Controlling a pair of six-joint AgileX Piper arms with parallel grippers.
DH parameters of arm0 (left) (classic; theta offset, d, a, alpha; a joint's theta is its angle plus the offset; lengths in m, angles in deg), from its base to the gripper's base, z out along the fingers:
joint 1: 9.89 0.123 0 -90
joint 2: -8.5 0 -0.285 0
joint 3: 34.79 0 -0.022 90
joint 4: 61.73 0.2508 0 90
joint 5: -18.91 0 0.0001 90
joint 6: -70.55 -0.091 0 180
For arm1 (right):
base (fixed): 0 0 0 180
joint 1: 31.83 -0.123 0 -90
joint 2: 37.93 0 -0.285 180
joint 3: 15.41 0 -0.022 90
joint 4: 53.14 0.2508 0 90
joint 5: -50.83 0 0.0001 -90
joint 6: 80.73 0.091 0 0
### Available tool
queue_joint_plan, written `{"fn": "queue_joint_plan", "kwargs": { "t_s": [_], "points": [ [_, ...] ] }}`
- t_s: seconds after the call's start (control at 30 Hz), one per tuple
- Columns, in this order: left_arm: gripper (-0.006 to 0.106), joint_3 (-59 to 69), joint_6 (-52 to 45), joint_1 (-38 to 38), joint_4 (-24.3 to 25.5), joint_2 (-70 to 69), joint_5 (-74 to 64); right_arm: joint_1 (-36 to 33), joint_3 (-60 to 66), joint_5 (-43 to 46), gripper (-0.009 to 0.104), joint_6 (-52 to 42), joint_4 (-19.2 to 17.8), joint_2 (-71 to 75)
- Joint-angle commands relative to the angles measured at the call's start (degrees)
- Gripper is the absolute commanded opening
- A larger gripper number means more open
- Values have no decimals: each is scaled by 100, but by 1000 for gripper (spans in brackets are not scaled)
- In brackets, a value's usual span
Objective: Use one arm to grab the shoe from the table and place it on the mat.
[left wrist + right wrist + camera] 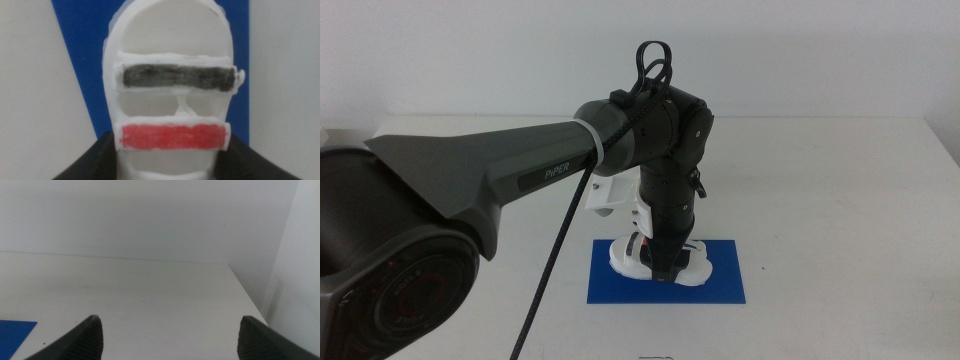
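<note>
Directly below the left gripper (663, 262): small white sandal-like shoe (655, 258) with black and red straps, lying on the flat dark-blue mat (720, 275), long axis across the mat's length, sole seemingly down on it. Jaws pinching the shoe's sides at the heel end, per the left wrist view. Black "PiPER" arm (520, 180) reaching in from the left, wrist bent steeply downward. Probably only release and lift-off left. Right gripper (170, 335) waiting over bare white tabletop (150, 300), jaws spread wide.
</note>
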Motion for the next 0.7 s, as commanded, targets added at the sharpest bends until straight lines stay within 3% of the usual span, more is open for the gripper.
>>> {"fn": "queue_joint_plan", "kwargs": {
  "t_s": [0.0,0.5,0.53,0.57,0.67],
  "points": [
    [2,-168,136,0,16,-330,-23,-9,-106,433,94,-25,-51,111],
    [2,-168,136,0,16,-185,129,-9,-106,433,94,-25,-51,111],
    [17,-168,136,0,16,-180,124,-9,-106,433,94,-25,-51,111],
    [65,-168,136,0,16,-180,110,-9,-106,433,94,-25,-51,111],
    [77,-168,136,0,16,-180,110,-9,-106,433,94,-25,-51,111]
  ]
}}
